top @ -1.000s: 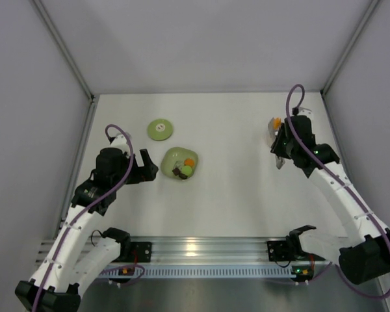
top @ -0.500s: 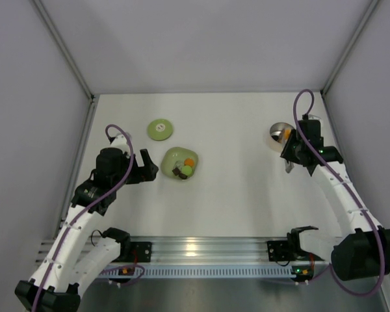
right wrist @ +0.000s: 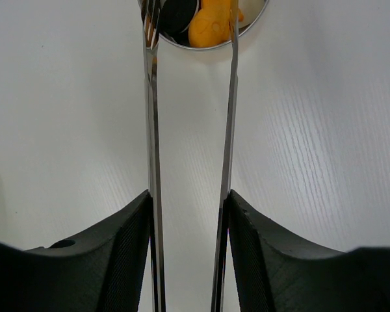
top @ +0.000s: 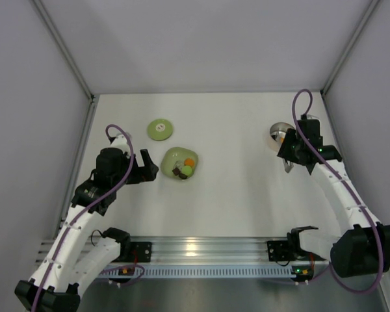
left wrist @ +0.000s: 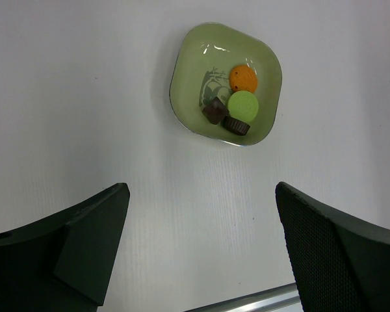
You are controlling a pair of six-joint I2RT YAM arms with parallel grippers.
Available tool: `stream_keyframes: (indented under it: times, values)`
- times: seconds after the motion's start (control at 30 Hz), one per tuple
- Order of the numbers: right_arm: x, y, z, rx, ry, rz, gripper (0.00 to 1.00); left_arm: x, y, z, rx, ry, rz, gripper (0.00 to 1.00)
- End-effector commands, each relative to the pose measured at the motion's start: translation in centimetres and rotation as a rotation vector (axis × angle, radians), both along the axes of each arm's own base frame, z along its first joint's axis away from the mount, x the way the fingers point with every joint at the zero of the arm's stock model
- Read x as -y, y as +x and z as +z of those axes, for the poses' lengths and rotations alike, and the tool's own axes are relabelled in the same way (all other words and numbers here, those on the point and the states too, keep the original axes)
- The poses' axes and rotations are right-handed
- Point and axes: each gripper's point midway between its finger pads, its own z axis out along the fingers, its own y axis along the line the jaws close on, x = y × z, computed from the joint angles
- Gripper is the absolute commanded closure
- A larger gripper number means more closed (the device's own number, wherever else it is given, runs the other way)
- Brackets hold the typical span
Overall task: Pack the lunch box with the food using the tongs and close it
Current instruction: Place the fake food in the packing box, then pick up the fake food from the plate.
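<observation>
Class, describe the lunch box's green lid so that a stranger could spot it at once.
Start on the left half of the white table, towards the far wall. Just beyond the squarish green plate lies the lid: flat, perfectly round, with a white centre mark.

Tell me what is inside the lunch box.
An orange piece and a black piece lie in the lunch box. The tongs cover one edge and the wrist view cuts off its far part; more may hide there.

- bright, even light from above; faint soft shadows on the white table (top: pixel 234 195).
- glare on the plate (left wrist: pixel 192 65) rim, the tongs (right wrist: pixel 233 97), the near rail (top: pixel 195 246).
- all views sharp.
</observation>
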Motion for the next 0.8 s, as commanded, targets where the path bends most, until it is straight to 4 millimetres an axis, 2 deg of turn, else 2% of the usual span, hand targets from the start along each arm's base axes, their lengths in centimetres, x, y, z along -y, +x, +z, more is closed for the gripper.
stream_keyframes:
  times: [0.0,0.13,0.23,0.33,0.43,0.47,0.53,0.57,0.63,0.67,0.73,0.77]
  values:
    - [0.2,1.1,2.3,0.091,0.012,0.008,0.53,0.2,0.5,1.0,0.043,-0.014,0.002,0.01]
    - [-0.5,0.5,3.2,0.112,0.041,0.034,0.53,0.2,0.4,1.0,0.042,-0.014,0.002,0.01]
    - [-1.8,0.0,4.1,0.131,0.056,0.072,0.54,0.2,0.5,1.0,0.043,-0.014,0.0,0.01]
    - [-3.8,-0.7,4.9,0.147,0.067,0.121,0.54,0.2,0.5,1.0,0.043,-0.014,0.002,0.01]
    - [-7.3,-1.6,5.4,0.161,0.088,0.2,0.54,0.2,0.5,1.0,0.044,-0.012,0.001,0.01]
    - [-9.8,-2.2,5.5,0.154,0.102,0.262,0.54,0.2,0.5,1.0,0.043,-0.014,0.0,0.01]
    - [-12.0,-2.6,5.4,0.151,0.102,0.306,0.54,0.3,0.4,1.0,0.043,-0.015,-0.001,0.01]
    - [-14.2,-3.2,5.1,0.14,0.102,0.357,0.54,0.2,0.4,1.0,0.041,-0.014,0.002,0.01]
    - [-16.3,-3.7,5.1,0.141,0.097,0.396,0.55,0.3,0.4,0.9,0.041,-0.015,-0.002,0.01]
    - [-18.3,-4.4,4.9,0.129,0.095,0.443,0.54,0.3,0.4,1.0,0.041,-0.015,-0.002,0.01]
    - [-20.0,-4.6,4.8,0.131,0.08,0.469,0.54,-0.1,0.6,0.9,0.045,0.001,0.022,0.01]
    - [-21.8,-5.1,4.6,0.121,0.078,0.505,0.54,-0.2,0.7,0.9,0.047,0.001,0.025,0.01]
